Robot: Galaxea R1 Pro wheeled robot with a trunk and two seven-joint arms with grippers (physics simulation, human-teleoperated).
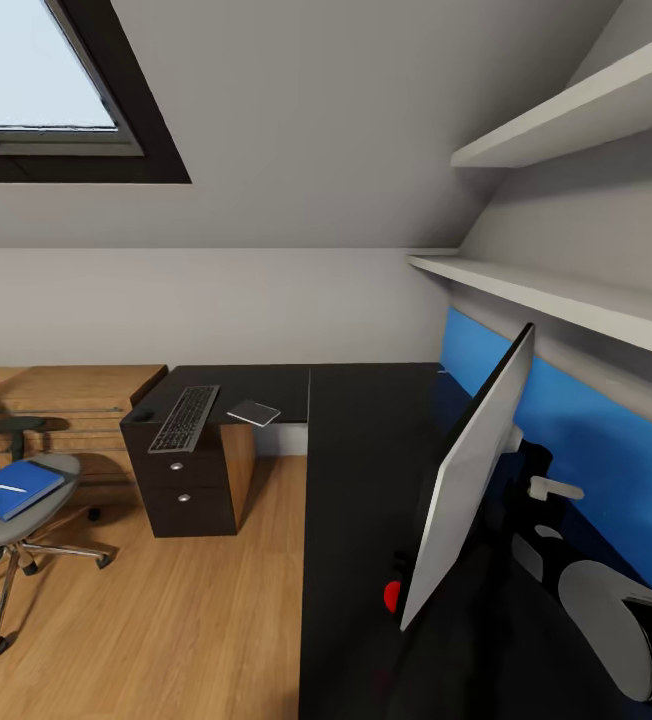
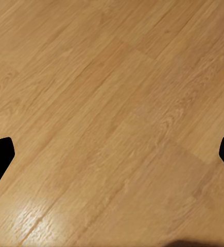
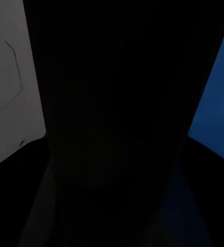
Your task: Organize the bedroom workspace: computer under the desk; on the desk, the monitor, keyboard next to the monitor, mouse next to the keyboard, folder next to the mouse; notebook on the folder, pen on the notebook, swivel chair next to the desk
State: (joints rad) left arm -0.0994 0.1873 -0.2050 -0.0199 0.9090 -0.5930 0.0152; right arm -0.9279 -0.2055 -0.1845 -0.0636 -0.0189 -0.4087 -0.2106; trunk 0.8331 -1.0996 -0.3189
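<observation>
**Monitor on the desk; folder waiting on the chair**

The monitor (image 1: 471, 480) stands edge-on at the near right of the black L-shaped desk (image 1: 356, 500); the keyboard (image 1: 185, 418) and a flat grey notebook-like item (image 1: 254, 412) lie far left, well apart from it. The blue folder (image 1: 14, 487), pen (image 1: 7, 487) on top, rests on the swivel chair (image 1: 16, 515). The right arm (image 1: 606, 610) crowds the screen and could tip it. The left gripper (image 2: 112, 154) is spread wide and empty over wood floor; the right gripper's state cannot be told. Sloped ceiling, skylight.
</observation>
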